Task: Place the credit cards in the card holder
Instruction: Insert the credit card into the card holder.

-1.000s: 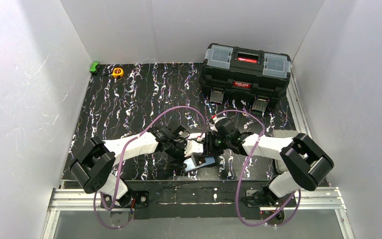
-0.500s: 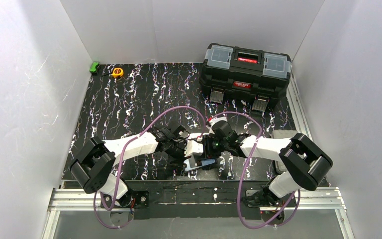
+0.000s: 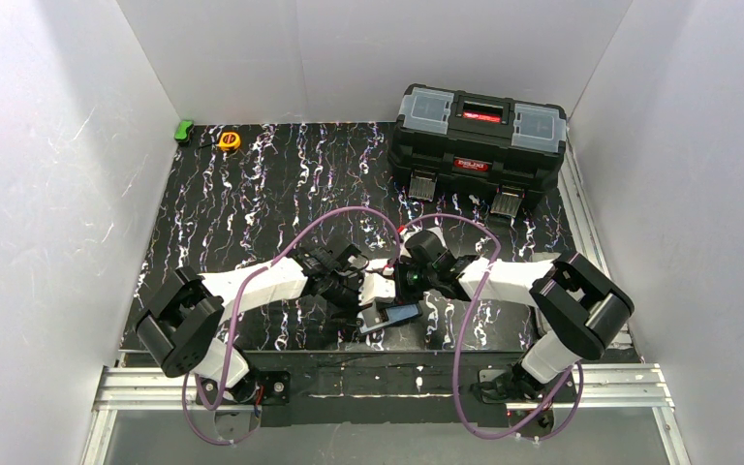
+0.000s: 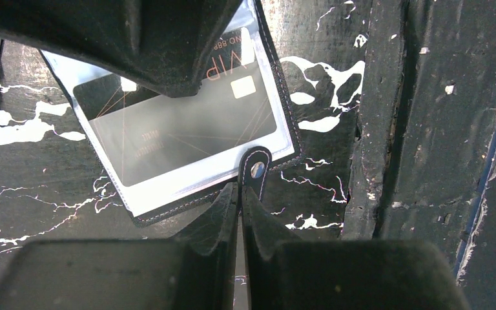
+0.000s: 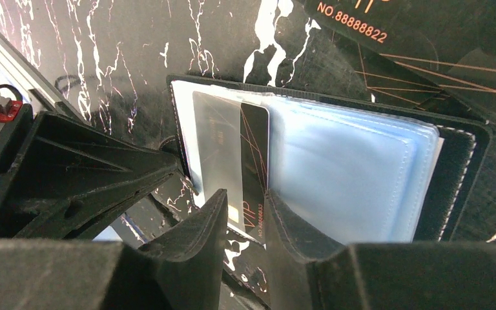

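From the top external view, the card holder (image 3: 392, 315) lay open on the table (image 3: 252, 213) close to its near edge, between the two arms. Its long axis ran roughly left to right with a slight tilt. The left gripper (image 3: 360, 305) met it from the left and the right gripper (image 3: 402, 298) came down over it from behind, which looked like one arm steadying while the other loaded.

In the left wrist view, the left jaws were pressed together on the holder's near edge, right beside the clasp tab (image 4: 256, 170), which pointed back toward that gripper. That hold probably kept the cover flat and stopped the holder sliding under a push. A dark VIP card (image 4: 187, 135) sat under a clear sleeve (image 4: 103, 174). Its long axis ran slantwise from lower left to upper right, with the chip toward the right end. The card's far long edge was partly hidden under the right gripper.

In the right wrist view, the right fingers (image 5: 194, 226) stood partly spread over the card's protruding edge. The card showed flat through the gap, so it was not pinched, and I could not tell whether they touched it. The card's long axis ran along the sleeve's opening, with one long edge sticking out, which suggested it was not fully seated. Another card (image 5: 426, 39) lay on the table beyond the holder.
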Controlling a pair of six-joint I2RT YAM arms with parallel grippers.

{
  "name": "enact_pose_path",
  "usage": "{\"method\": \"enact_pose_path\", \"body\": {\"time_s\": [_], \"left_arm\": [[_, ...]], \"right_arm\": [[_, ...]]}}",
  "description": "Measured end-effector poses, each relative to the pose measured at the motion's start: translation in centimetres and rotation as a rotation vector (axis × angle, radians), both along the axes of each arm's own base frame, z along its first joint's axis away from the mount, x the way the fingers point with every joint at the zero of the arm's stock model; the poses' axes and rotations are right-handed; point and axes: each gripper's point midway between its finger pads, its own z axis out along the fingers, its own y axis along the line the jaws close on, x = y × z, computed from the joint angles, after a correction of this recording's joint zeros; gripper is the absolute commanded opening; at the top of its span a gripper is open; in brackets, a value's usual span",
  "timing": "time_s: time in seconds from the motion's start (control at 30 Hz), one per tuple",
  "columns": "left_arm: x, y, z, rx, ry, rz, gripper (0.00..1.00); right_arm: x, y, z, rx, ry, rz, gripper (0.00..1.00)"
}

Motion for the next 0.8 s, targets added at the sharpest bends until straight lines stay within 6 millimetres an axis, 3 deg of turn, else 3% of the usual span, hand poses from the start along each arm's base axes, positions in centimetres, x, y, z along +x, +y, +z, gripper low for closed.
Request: {"method": "enact_pose_path", "body": {"time_s": [0.53,0.8], "left_arm": [[0.0,0.0,0.0,-0.001,-0.003,-0.003,0.03],[-0.1,0.2,0.0,-0.001,-0.004,-0.003,0.03]], "right_arm": [[0.0,1.0,0.0,0.035,0.029,0.014,0.35],[1.6,-0.2,0.8,0.039,0.009,-0.027,0.35]]}}
